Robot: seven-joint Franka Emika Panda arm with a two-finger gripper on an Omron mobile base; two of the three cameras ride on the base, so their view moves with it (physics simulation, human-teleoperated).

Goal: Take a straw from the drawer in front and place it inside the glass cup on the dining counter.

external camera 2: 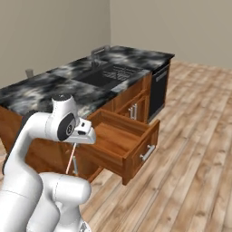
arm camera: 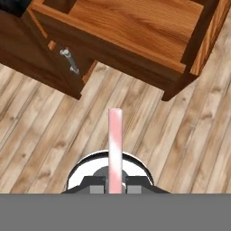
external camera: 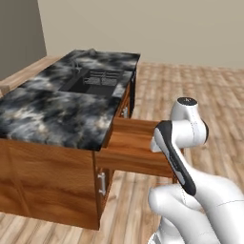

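My gripper (external camera 2: 75, 144) hangs over the floor just in front of the open drawer (external camera 2: 118, 141), and it is shut on the straw (external camera 2: 71, 159). The straw is thin and pale pink and hangs down from the fingers. In the hand view the straw (arm camera: 115, 144) sticks out from between the closed fingertips of the gripper (arm camera: 115, 188), towards the wooden floor. The drawer (arm camera: 135, 27) lies beyond it with a bare wooden bottom. The drawer (external camera: 136, 143) stands pulled out of the dining counter (external camera: 47, 114). A small glass cup (external camera 2: 29, 72) stands at the far left of the dining counter (external camera 2: 36, 90).
A sink (external camera 2: 106, 74) with a faucet (external camera 2: 96, 53) is set into the counter's far half. A black appliance front (external camera 2: 158, 90) stands at its right end. A cabinet door handle (arm camera: 70, 61) is beside the drawer. Open wooden floor (external camera 2: 190, 149) lies to the right.
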